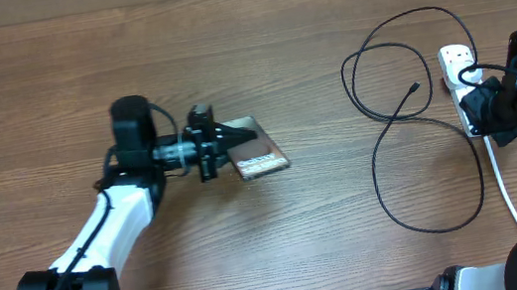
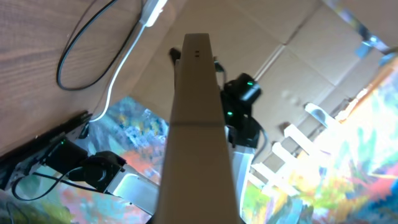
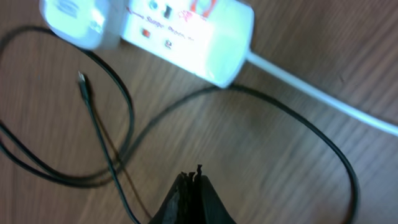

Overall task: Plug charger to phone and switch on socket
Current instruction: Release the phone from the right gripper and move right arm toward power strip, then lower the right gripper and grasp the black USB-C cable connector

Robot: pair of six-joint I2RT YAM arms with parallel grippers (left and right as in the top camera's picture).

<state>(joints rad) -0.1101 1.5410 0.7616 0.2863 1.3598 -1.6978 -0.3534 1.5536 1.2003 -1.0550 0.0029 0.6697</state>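
My left gripper (image 1: 236,144) is shut on the phone (image 1: 262,156), a dark slab with white lettering, and holds it tilted at mid-table. In the left wrist view the phone (image 2: 196,137) runs edge-on up the middle and hides the fingers. The white socket (image 1: 458,73) lies at the right edge; the right wrist view shows its red markings (image 3: 186,34) and a white adaptor (image 3: 74,22) plugged in. The black charger cable (image 1: 406,125) loops left of it, its connector tip (image 1: 415,87) (image 3: 82,79) lying free. My right gripper (image 3: 194,177) is shut and empty beside the socket (image 1: 479,106).
The socket's thick white cord (image 1: 499,173) runs toward the front right and also shows in the right wrist view (image 3: 323,99). Cable loops cover the table between the phone and the socket. The wooden table (image 1: 255,45) stretches behind both arms.
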